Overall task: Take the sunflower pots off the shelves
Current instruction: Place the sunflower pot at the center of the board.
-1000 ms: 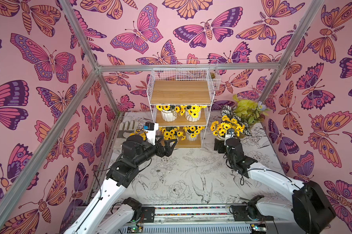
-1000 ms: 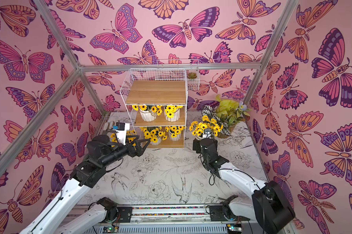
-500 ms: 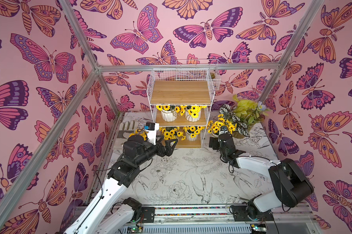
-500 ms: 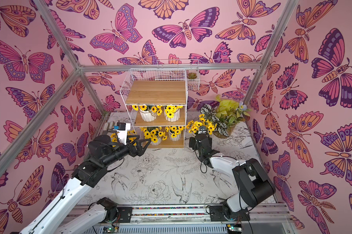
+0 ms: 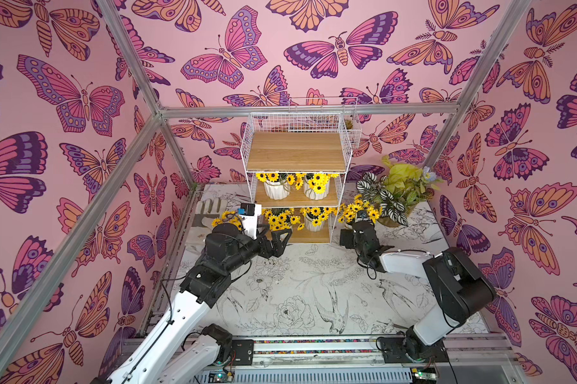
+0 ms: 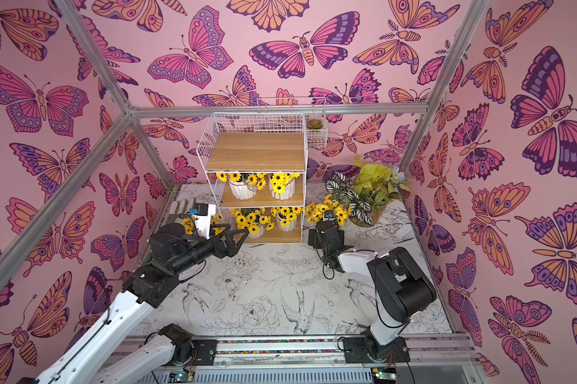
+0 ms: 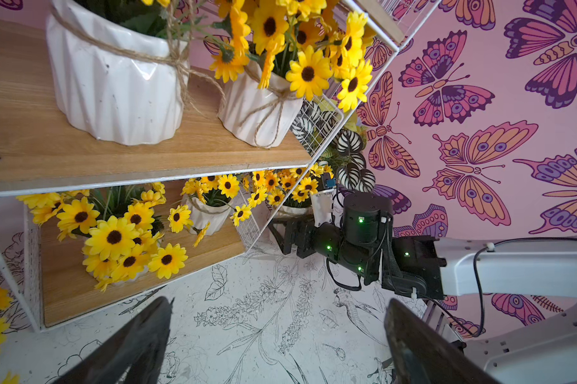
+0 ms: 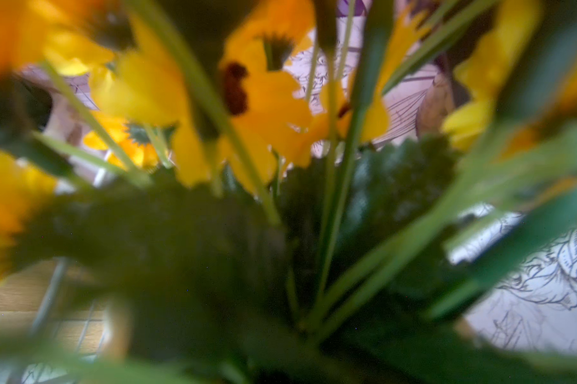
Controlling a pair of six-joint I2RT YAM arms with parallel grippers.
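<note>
The left jaws stand wide apart and empty, facing the shelves; four sunflower pots sit on the two lower boards just ahead of them; a fifth pot rests on the worktop behind them; the right jaws grip a sixth pot low down, just beside the shelves, its flowers crowding the wrist camera.

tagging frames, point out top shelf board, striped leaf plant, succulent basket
top shelf board (image 5: 296, 151), a top view, middle of wood
striped leaf plant (image 5: 393, 212), a top view, a striped leaf
succulent basket (image 6: 317, 139), a top view, front mesh
</note>
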